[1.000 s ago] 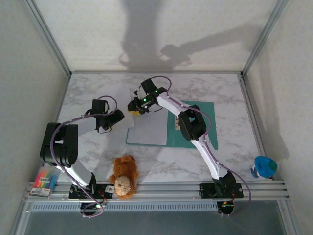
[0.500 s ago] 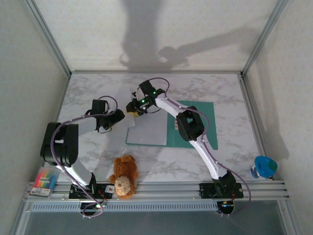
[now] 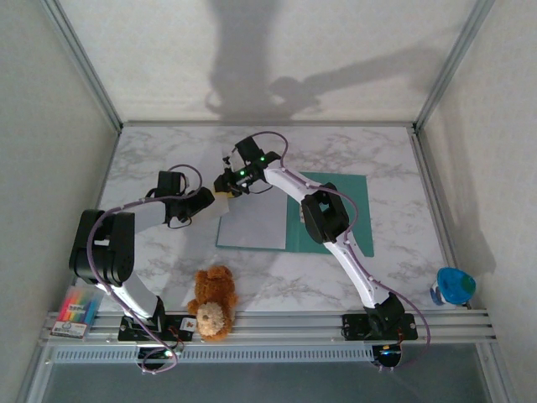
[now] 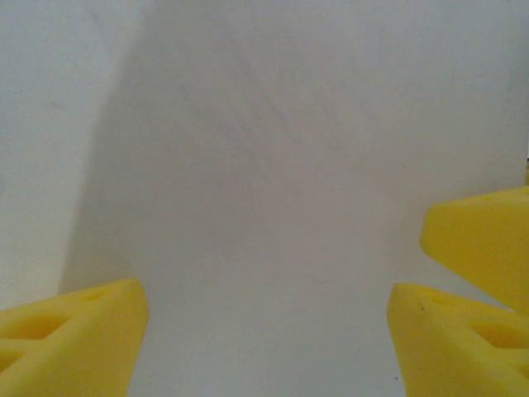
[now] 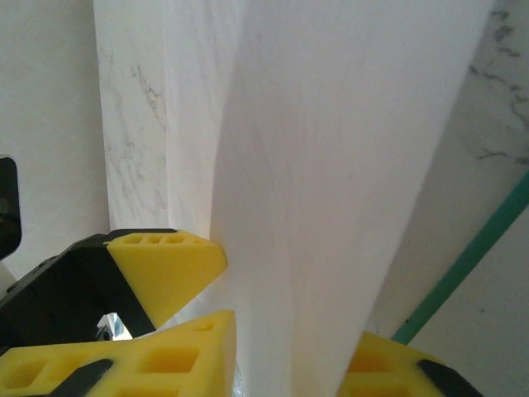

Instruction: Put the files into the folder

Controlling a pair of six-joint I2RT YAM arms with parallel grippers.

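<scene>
Files (image 5: 331, 165): sheet over open folder (image 3: 348, 206) at table centre, 10 o'clock corner raised | right gripper (image 3: 225, 186) closing on that corner | left gripper (image 3: 204, 201) fingers wide at 9 o'clock | step: picking up | next, I judged: lift up, away.

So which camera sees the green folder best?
The top external view. There the folder lies flat on the table, most of it in sight, with the right arm crossing over it. The right wrist view catches a thin teal edge of it beside the white paper.
</scene>
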